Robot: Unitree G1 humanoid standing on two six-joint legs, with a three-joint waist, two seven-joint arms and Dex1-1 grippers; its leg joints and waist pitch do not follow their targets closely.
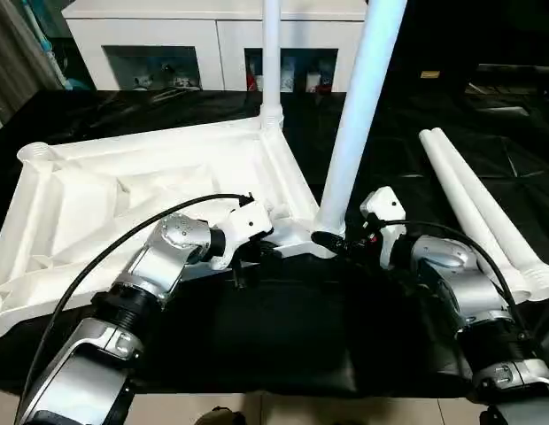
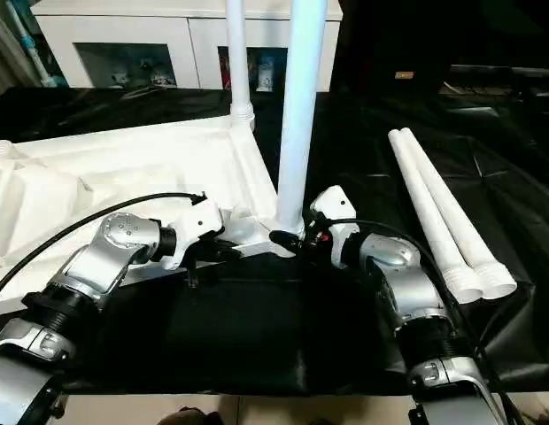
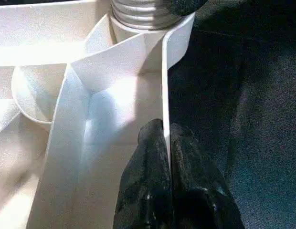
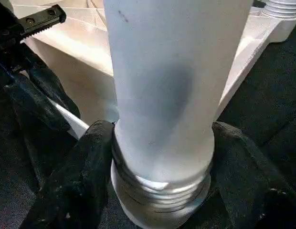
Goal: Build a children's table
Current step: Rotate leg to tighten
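The children's table top [image 1: 124, 186] lies upside down on the black cloth, ribs facing up. One white leg [image 1: 271, 53] stands upright in the far corner socket. A second leg [image 1: 359, 106] stands slightly tilted at the near right corner. Its threaded base [image 4: 160, 191] sits between the black fingers [image 4: 81, 176] of my right gripper [image 1: 332, 239], which press on it from both sides. My left gripper [image 3: 164, 131] is shut on the thin side wall of the top, just beside that corner. Two more legs [image 1: 487, 212] lie side by side on the cloth at the right.
A white cabinet [image 1: 212, 35] with glass-fronted compartments stands behind the work surface. The black cloth [image 1: 283, 328] covers the surface from the table top to the near edge. A black cable [image 1: 124, 239] arcs over my left forearm.
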